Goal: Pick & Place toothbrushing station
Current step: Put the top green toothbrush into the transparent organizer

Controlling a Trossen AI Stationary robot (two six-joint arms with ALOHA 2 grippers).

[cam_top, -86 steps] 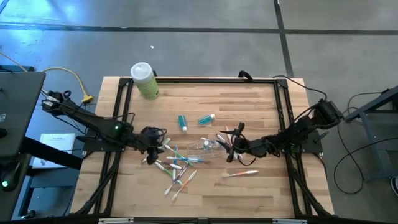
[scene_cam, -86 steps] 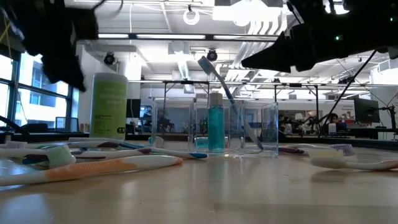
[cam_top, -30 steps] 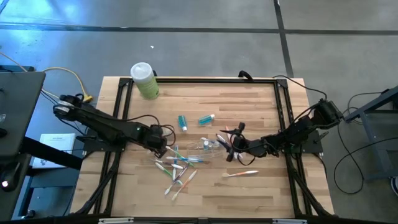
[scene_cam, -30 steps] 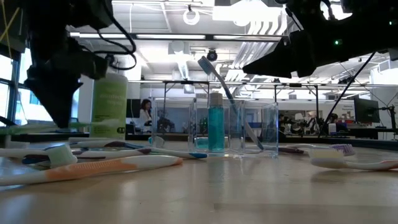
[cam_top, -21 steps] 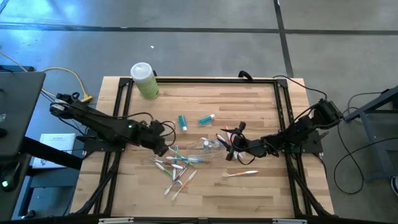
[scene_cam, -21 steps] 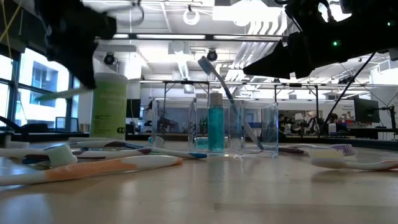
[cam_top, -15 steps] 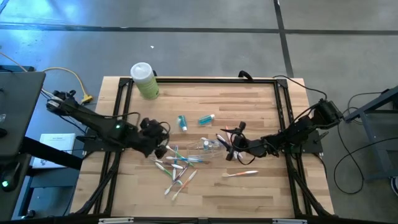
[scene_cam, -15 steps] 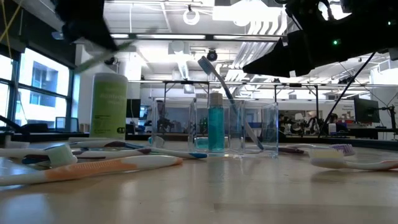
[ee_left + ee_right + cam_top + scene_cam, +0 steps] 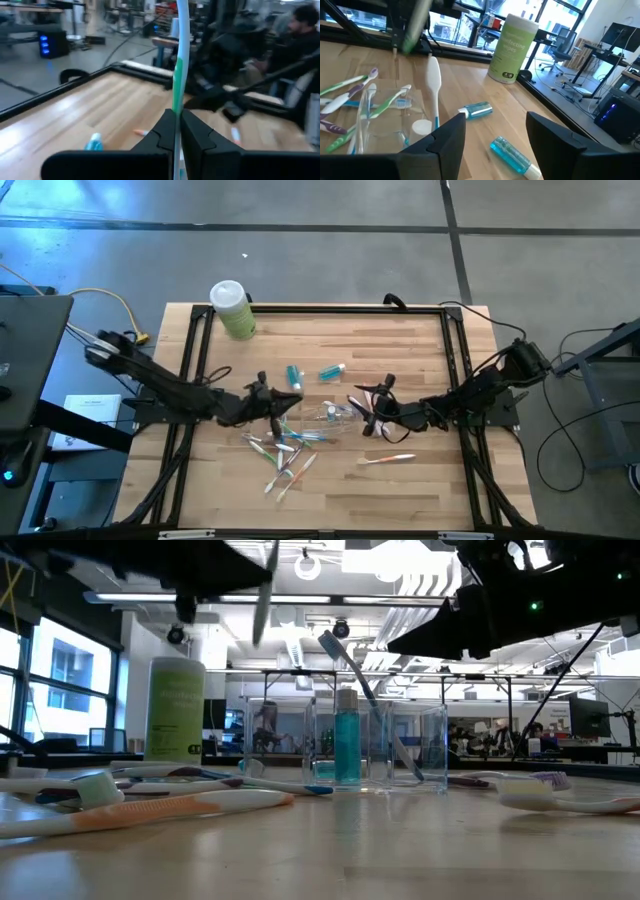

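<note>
The left gripper's fingers are pressed together on a white-and-green toothbrush, holding it clear of the table above the scattered toothbrushes; the right gripper's fingers stand apart with nothing between them, just beside the clear plastic cup at mid-table. The surface is a pale butcher-block wooden table edged by a black metal frame, set on a grey concrete floor crossed by dark lines. The low view looks into a large workshop with white ceiling ducts, strip lights, tall windows and desks with monitors; a person sits beyond the table in the left wrist view. A pale-green bottle with a white cap stands at a far corner of the table; its label carries print too small to read. Two teal tubes lie apart on the wood, and the low view shows a third upright inside the cup with one toothbrush leaning there. Roughly ten toothbrushes lie in the loose heap, though overlap prevents an exact count, and one orange-and-white toothbrush lies alone near the right arm.
</note>
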